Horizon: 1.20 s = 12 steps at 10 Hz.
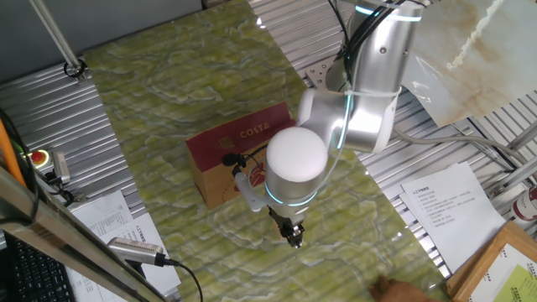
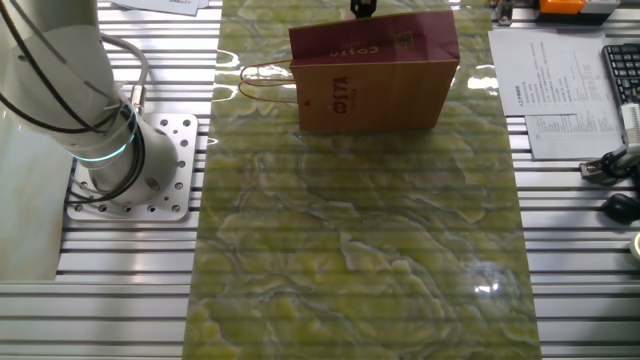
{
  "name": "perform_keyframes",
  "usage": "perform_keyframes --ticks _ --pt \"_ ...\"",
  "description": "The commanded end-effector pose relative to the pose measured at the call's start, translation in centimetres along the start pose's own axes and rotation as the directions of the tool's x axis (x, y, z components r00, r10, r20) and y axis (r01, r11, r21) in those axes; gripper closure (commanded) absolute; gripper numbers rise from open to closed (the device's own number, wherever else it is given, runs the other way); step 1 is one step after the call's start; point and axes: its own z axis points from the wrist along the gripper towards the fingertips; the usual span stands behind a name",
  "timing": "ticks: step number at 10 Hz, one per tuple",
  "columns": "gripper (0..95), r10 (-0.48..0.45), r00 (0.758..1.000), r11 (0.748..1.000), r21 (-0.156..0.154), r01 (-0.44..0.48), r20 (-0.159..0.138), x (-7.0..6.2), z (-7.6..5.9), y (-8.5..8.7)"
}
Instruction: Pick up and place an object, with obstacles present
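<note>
Green marbled sheeting covers the bench, bare on the camera's side of the paper bag in the other fixed view. That bag lies on its side, its dark red band uppermost, its handles lying toward the arm's base. Just past the bag's far top edge a dark tip of the gripper shows. In one fixed view the gripper hangs low over the sheeting just beside the bag, on the side facing that camera, under the arm's white wrist cap. I cannot tell how wide the jaws stand. No wooden cube can be made out at the jaws or anywhere around the bag.
</note>
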Motion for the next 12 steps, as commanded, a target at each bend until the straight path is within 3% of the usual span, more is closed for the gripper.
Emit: perform_keyframes --ticks 1,6,7,11,12 --pt "19.0 -0.003 1.000 1.000 0.000 0.003 0.000 0.54 0.22 -0.13" --pt "19.0 0.014 1.000 1.000 0.002 -0.014 0.001 0.58 0.45 -0.12" --pt "38.0 0.018 1.000 1.000 0.003 -0.018 0.000 0.61 0.63 -0.10" --pt "38.0 0.023 1.000 1.000 0.002 -0.023 -0.003 0.69 0.95 -0.07" --pt "57.0 0.023 1.000 1.000 0.001 -0.023 -0.003 0.69 0.95 -0.07"
